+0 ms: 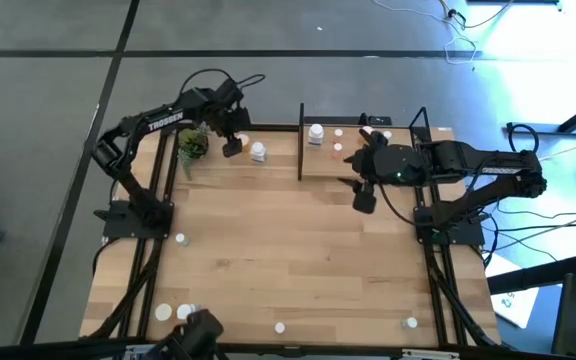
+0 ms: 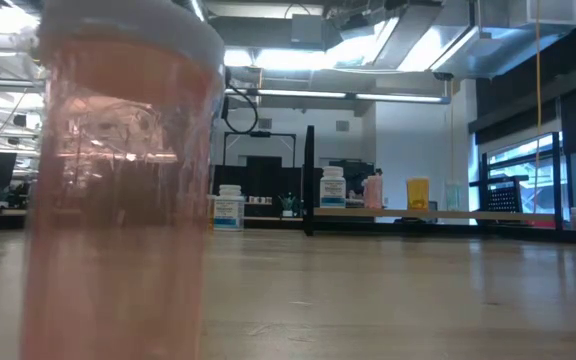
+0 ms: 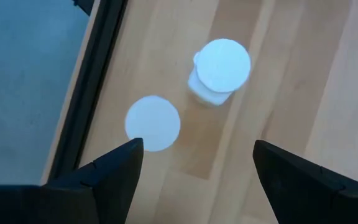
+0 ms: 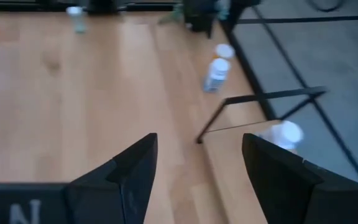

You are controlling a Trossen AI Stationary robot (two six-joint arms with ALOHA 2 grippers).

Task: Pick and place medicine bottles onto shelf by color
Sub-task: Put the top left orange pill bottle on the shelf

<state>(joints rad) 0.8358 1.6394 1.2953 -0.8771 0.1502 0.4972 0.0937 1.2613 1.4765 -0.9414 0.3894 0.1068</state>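
Note:
One white and one orange medicine bottle stand upright on the table near its far left edge, one (image 3: pixel 219 68) farther from my fingers, one (image 3: pixel 153 123) close to a fingertip. My left gripper (image 3: pixel 196 155) hovers open above them, pointing steeply down, touching neither; the high view shows it (image 1: pixel 233 146) beside a white bottle (image 1: pixel 258 152). The shelf (image 1: pixel 398 172) stands at the far right with a white bottle (image 1: pixel 316 133) and pinkish and orange ones (image 1: pixel 338 150) on it. My right gripper (image 1: pixel 365 200) hangs open, high above the table in front of the shelf, holding nothing.
A small potted plant (image 1: pixel 193 145) stands just left of the left gripper. Loose bottles stand at the left (image 1: pixel 181 238) and along the near edge (image 1: pixel 280 327), (image 1: pixel 410 322). A pink bottle (image 2: pixel 118 180) fills the left part of the low view. The table's middle (image 1: pixel 288 240) is bare wood.

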